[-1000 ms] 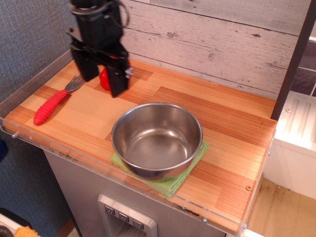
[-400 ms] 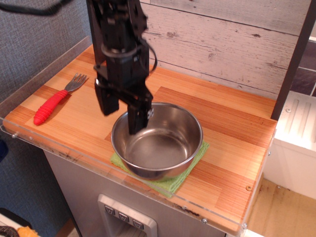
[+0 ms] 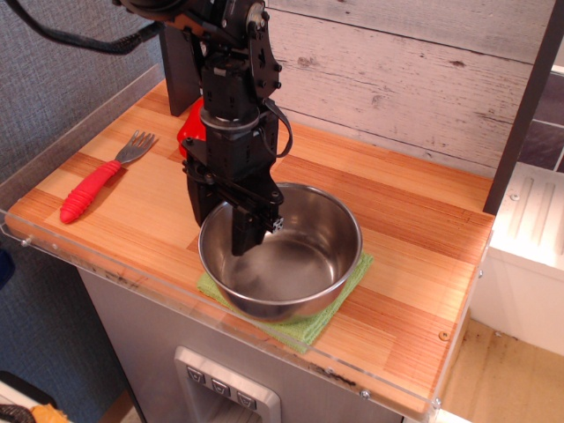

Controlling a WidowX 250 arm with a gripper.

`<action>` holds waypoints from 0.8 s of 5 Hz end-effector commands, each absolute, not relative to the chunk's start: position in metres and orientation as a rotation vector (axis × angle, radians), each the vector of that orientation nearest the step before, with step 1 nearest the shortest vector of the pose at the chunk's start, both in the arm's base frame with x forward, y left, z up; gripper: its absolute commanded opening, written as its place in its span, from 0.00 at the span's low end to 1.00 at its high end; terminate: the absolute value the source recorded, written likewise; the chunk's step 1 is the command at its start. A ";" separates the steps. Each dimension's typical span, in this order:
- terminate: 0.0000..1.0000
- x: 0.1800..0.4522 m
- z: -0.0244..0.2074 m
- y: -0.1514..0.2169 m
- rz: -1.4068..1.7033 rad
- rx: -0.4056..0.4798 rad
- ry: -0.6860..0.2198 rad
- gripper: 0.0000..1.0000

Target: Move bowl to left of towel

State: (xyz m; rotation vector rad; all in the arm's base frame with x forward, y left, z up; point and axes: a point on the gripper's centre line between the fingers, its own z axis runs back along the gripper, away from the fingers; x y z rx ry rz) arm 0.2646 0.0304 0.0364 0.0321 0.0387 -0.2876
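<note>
The shiny steel bowl (image 3: 295,260) sits on top of the light-green towel (image 3: 310,328), near the front edge of the wooden counter. Only the towel's front, left and right corners show from under the bowl. My black gripper (image 3: 223,225) points down over the bowl's left rim. One finger is inside the bowl and the other is outside its left wall. The jaws stand apart with the rim between them, and I see no squeeze on it.
A fork with a red handle (image 3: 88,190) lies at the counter's left end. A red object (image 3: 187,132) is partly hidden behind the arm. A clear plastic lip (image 3: 132,280) runs along the front edge. A plank wall (image 3: 397,70) stands behind.
The gripper has moved from the back left of the counter to the right and forward, then down, until its fingers straddle the bowl's left rim. The bowl has not moved.
</note>
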 end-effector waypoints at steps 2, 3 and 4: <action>0.00 0.263 0.051 0.029 -0.299 0.006 -0.033 0.00; 0.00 0.266 0.072 0.027 -0.297 -0.083 -0.091 0.00; 0.00 0.263 0.107 0.053 -0.244 -0.117 -0.178 0.00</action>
